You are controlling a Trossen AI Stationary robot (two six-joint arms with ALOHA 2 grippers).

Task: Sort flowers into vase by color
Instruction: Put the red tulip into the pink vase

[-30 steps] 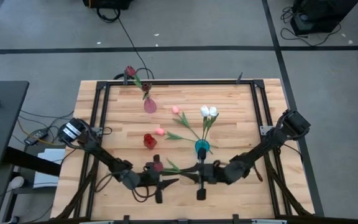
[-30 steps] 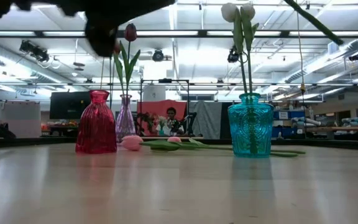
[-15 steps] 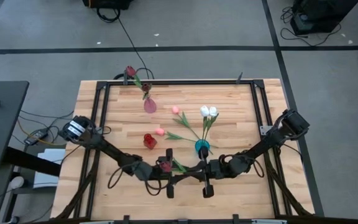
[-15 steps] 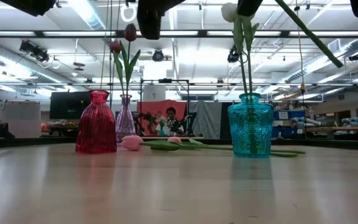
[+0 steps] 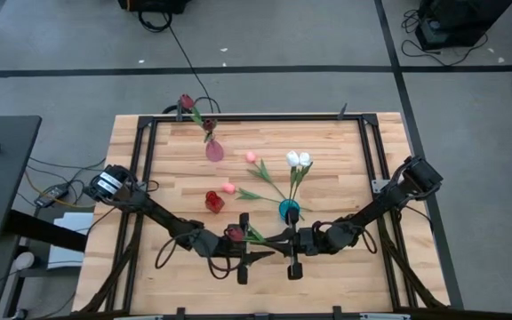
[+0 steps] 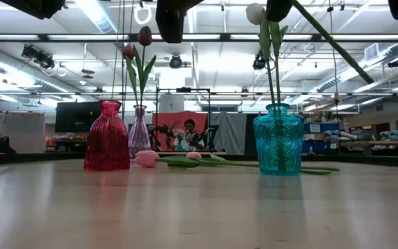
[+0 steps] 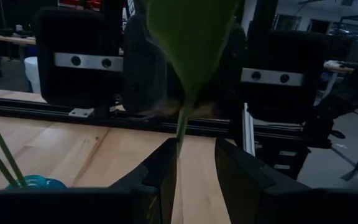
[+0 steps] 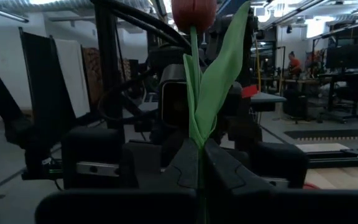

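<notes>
Both tools meet near the desk (image 5: 345, 142) front edge, w/ a maroon tulip (image 8: 194, 12) between them: right tool (image 8: 197, 163) is pinched shut on its stem just under the leaf, left tool (image 7: 194, 165) is a bit open w/ the stem in the gap. Teal vase (image 5: 289, 211) w/ 2 white tulips (image 5: 298, 159) stands just behind them. Red vase (image 5: 213, 202) is to its left, pink tulips (image 5: 228, 188) lie loose on the desk & the lilac vase (image 5: 213, 149) w/ 2 maroon heads is further back.

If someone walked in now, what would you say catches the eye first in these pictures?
Most striking is the dark red tulip held up between the two arms near the table's front edge, its stem pinched in the right claw, with the left claw facing it. Behind them the teal vase holds two white tulips, and two pink tulips lie on the wooden table beside the red vase.
</notes>
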